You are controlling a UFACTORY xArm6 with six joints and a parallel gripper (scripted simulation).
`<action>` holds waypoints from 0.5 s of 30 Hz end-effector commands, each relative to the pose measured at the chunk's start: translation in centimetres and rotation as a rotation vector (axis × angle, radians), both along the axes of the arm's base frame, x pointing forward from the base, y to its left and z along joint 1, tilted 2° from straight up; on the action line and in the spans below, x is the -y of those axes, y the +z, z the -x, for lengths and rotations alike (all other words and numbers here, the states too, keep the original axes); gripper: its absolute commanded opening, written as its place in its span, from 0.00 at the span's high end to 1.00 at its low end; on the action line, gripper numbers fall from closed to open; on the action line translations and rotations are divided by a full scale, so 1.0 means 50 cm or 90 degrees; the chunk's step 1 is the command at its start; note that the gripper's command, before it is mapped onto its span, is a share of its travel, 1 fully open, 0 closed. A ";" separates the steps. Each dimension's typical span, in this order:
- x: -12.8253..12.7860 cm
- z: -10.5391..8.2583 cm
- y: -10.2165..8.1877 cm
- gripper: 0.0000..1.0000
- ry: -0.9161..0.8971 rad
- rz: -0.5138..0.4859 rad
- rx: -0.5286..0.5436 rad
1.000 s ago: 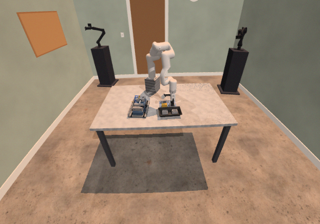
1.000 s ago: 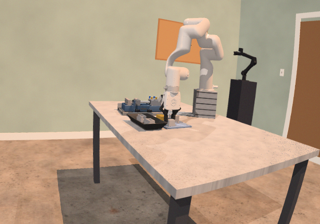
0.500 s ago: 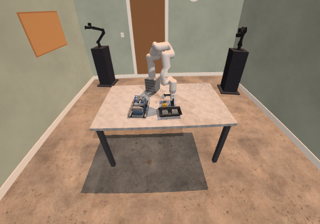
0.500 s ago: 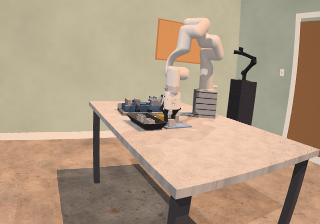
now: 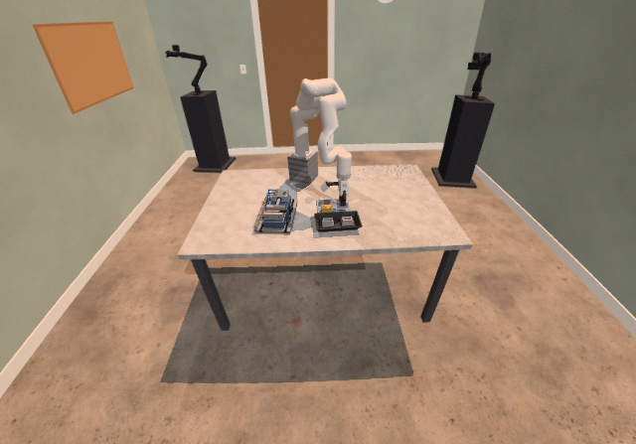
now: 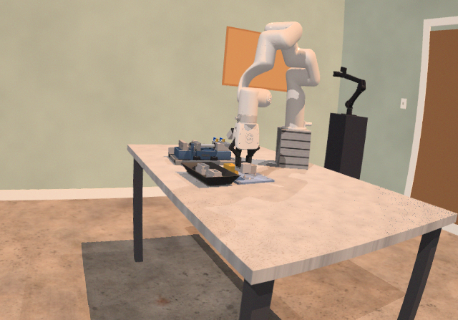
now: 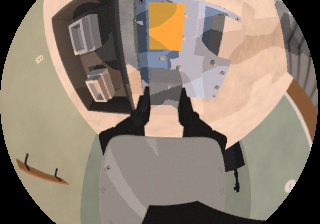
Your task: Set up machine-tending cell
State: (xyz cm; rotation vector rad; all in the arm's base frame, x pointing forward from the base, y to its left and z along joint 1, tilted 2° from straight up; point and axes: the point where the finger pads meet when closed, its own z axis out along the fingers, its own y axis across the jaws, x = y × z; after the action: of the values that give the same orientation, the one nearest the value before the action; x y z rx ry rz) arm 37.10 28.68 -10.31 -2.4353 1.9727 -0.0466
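Note:
My gripper is shut on a grey aluminium blank and holds it low over the blue-grey infeed plate. I cannot tell whether the blank touches the plate. The gripper also shows in the top view and the exterior view. A brass blank lies flat on the plate beyond the fingers. The black outfeed tray beside the plate holds two grey finished parts, pockets up. The blue vise stands to the left of the plate.
The arm's grey base block stands behind the vise and plate. Two black pedestals with camera arms stand on the floor behind the table. The tray's rim rises close to the gripper's left side.

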 end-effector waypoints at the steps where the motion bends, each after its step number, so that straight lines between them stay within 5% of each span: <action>1: -0.003 -0.002 0.043 1.00 0.000 -0.002 0.002; 15: -0.004 0.002 0.148 1.00 0.000 -0.002 0.002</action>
State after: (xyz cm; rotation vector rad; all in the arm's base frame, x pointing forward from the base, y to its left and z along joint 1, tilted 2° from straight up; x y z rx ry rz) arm 36.90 28.73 -4.42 -2.4360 1.9733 -0.0461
